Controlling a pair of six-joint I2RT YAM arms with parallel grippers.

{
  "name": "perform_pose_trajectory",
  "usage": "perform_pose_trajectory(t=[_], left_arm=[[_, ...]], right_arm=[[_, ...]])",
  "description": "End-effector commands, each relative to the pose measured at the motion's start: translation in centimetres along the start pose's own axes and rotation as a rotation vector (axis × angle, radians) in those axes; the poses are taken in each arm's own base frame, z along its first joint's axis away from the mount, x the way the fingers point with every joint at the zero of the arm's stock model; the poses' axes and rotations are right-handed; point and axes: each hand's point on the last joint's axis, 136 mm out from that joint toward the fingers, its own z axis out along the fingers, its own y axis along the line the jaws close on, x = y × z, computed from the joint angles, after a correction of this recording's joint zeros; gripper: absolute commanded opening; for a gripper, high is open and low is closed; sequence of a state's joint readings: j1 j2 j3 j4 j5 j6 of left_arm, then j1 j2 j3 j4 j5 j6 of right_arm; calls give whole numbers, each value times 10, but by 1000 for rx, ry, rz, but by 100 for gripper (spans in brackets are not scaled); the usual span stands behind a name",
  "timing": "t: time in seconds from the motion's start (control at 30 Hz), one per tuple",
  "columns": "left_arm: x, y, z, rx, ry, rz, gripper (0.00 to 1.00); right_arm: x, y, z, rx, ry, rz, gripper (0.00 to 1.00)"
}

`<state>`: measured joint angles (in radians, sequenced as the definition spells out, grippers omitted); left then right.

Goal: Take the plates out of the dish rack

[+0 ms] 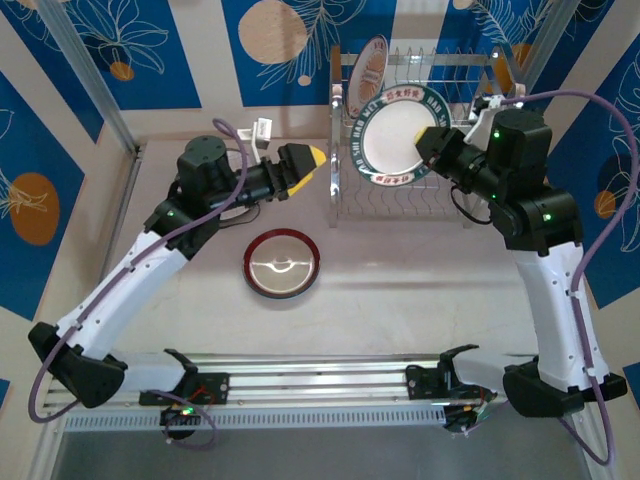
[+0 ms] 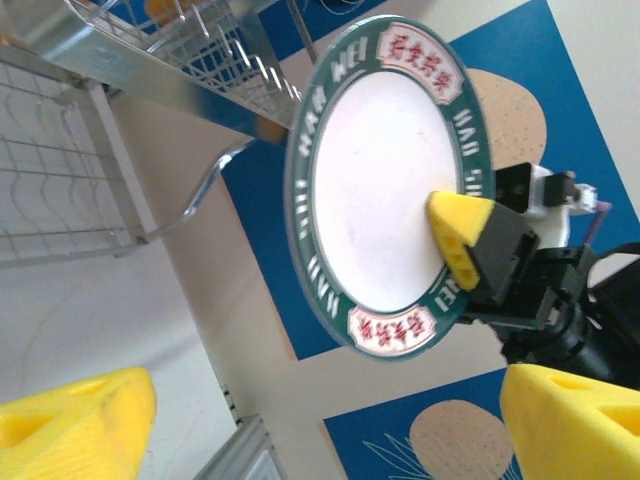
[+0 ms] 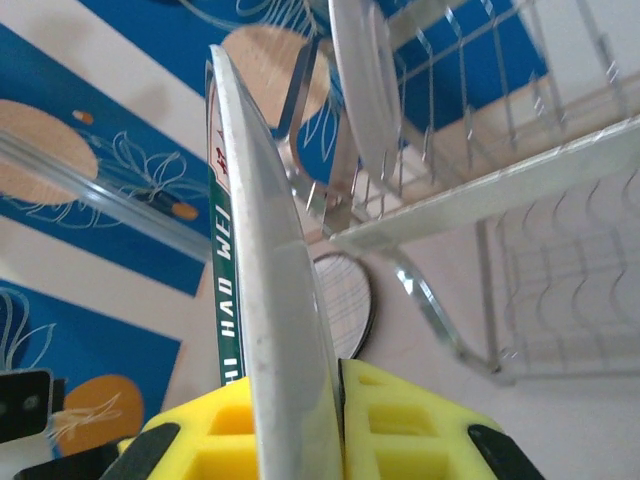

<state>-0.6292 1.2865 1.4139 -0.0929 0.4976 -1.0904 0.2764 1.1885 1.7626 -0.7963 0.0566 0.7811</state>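
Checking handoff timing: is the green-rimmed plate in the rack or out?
Out. The right gripper clamps the plate by its rim, on edge in the air; the left wrist view shows it apart from the rack.

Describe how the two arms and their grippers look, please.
The left arm and right arm are white below and black above, with small green lights. A purple cable runs along each. The left gripper and right gripper are black with yellow wedge-shaped fingertips.

Robot lab, printed backdrop walls (image 1: 150, 50), mounting rail (image 1: 320, 376)
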Motion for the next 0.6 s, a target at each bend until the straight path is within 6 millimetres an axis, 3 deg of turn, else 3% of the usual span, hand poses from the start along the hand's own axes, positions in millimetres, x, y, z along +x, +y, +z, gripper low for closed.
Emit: perform_pose_trajectory(t=[0.0, 0.23, 0.57], left_arm=[[2, -10, 10, 63, -4, -15, 85], [17, 2, 27, 42, 44, -44, 78], [20, 11, 30, 11, 32, -54, 66]], right_arm=[[4, 29, -10, -156, 25, 78, 0], [26, 29, 6, -218, 123, 176, 0], [48, 35, 24, -271, 250, 236, 0]])
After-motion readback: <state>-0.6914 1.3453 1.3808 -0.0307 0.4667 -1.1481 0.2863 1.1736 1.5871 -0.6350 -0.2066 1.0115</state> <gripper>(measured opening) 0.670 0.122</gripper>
